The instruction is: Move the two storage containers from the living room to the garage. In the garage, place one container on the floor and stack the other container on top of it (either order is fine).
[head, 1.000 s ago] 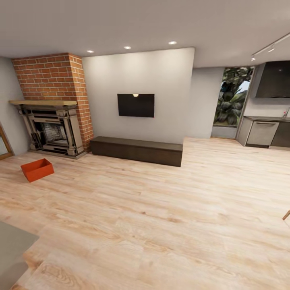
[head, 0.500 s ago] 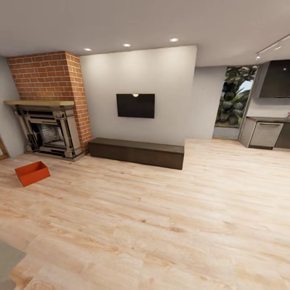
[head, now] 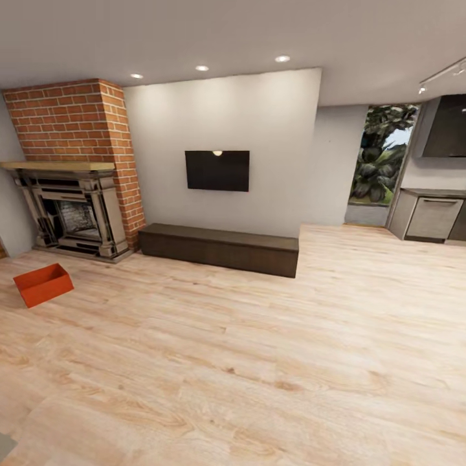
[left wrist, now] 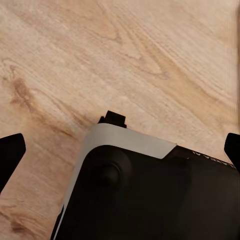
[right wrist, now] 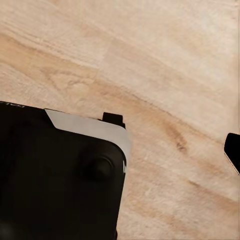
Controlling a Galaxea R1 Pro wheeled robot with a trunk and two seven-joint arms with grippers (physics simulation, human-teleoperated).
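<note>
Storage container [head: 43, 285] sits on living-room plank floor [head: 259, 362] near fireplace [head: 71, 210], far off. Left gripper [left wrist: 120, 150] fingers spread wide, empty; right gripper's state unclear. Risk: base clipping the bin on approach.

Head camera looks forward across the living room toward the TV [head: 217, 171]; both wrist cameras face down, close above the same wood plank floor [head: 259, 362].

A storage container [head: 43, 284] sits on the floor [head: 259, 362] before the fireplace [head: 74, 213]
</note>
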